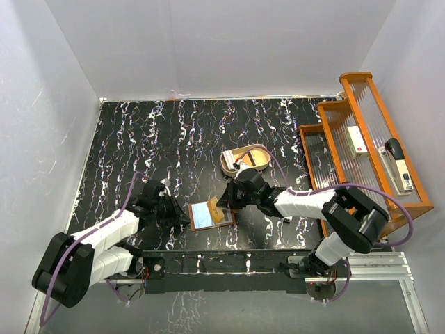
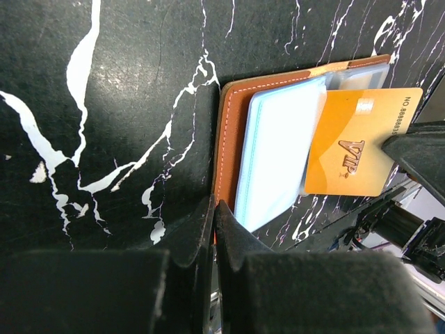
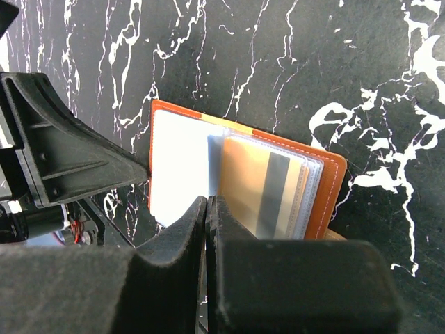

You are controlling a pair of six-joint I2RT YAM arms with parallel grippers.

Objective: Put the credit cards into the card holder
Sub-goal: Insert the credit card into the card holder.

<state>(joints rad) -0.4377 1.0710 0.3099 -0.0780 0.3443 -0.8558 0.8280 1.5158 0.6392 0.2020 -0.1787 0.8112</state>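
Note:
The brown card holder (image 1: 200,216) lies open on the black marbled table, its pale blue sleeves up. My left gripper (image 1: 186,216) is shut on its left leather edge (image 2: 228,139); an orange sliver shows between the jaws (image 2: 214,205). My right gripper (image 1: 226,203) is shut on the outer edge of an orange credit card (image 1: 220,213) marked VIP (image 2: 354,146). The card's other end is tucked among the sleeves. In the right wrist view the card's striped back (image 3: 257,188) shows against the holder (image 3: 327,188), just beyond my shut jaws (image 3: 208,202). Another card lies in the oval tray.
A tan oval tray (image 1: 247,158) stands just behind the right gripper. A stepped wooden rack (image 1: 327,111) fills the right side, with a small white box (image 1: 357,139) and a stapler (image 1: 398,163) on it. White walls enclose the table.

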